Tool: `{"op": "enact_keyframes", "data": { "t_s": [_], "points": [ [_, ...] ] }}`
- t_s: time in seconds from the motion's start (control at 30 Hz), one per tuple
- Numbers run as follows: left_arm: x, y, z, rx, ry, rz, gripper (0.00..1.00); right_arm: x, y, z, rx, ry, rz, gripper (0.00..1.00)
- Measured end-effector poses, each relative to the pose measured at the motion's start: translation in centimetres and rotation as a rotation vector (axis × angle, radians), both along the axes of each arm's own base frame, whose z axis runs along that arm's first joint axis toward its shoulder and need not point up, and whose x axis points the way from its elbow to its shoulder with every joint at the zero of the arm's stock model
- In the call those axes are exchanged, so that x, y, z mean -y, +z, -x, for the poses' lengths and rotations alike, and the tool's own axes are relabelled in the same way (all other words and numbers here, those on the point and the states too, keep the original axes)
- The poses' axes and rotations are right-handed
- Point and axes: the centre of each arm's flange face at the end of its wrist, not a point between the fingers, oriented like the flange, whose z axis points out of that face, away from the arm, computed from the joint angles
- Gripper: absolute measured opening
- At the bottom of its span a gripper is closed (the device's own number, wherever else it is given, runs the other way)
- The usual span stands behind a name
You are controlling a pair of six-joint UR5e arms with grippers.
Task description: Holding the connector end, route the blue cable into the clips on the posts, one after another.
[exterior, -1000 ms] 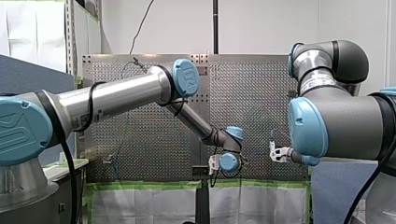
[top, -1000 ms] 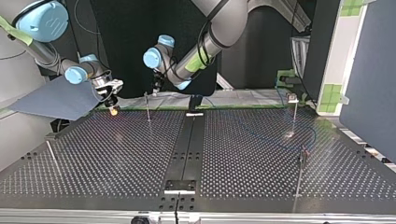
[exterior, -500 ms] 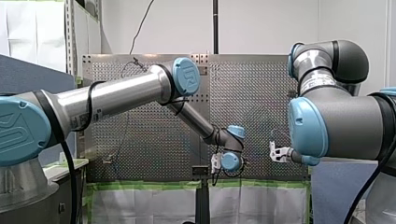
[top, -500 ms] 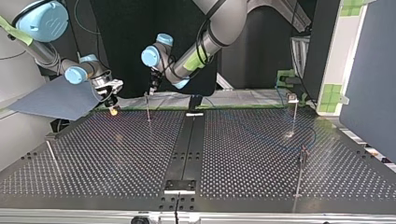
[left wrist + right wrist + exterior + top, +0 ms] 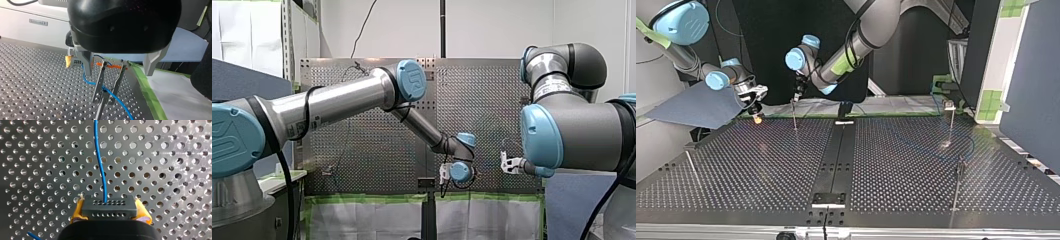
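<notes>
Blue cable (image 5: 100,170) leaves the dark connector (image 5: 109,207), which my right gripper (image 5: 110,213) clamps between its yellow pads, close to the tabletop's (image 5: 761,165) far left corner in the top view. My left gripper (image 5: 118,71) hangs over the post (image 5: 794,115) by the far edge, left of the middle strip. Its metal fingers are spread wide and hold nothing. The clip (image 5: 100,83) stands between them, and the cable appears to run through its lower part and away toward the green tape (image 5: 147,96) at the edge. The main risk, as I judge it, is that the strand sits only loosely in the clip. A pull from the connector end, or a brush from the finger just beside it, could lift it out. If the spread fingers came down, they could also strike the thin prongs and bend them, or tilt the post. Too much tension from my right arm might drag the cable off the other posts (image 5: 950,117) near the right edge, where I cannot tell how it is seated.
</notes>
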Motion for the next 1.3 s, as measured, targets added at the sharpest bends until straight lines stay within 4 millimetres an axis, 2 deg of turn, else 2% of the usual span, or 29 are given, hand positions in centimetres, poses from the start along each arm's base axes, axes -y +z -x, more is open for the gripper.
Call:
{"op": "enact_keyframes", "data": {
  "t_s": [0.4,0.53,0.77,1.3],
  "points": [
    [0.1,0.0,0.9,-0.009,-0.002,-0.012,1.00,0.0,0.0,0.0,-0.001,0.000,-0.002,0.00],
    [-0.3,0.6,1.1,-0.006,0.001,-0.004,1.00,0.0,0.0,0.0,-0.001,0.000,-0.001,0.00],
    [-0.8,3.1,1.0,0.029,0.009,0.036,1.00,0.0,0.0,0.0,-0.001,0.000,-0.003,0.00],
    [-1.7,10.5,2.7,0.125,0.016,0.192,1.00,0.0,0.0,0.0,-0.001,0.000,-0.002,0.00]
  ]
}}
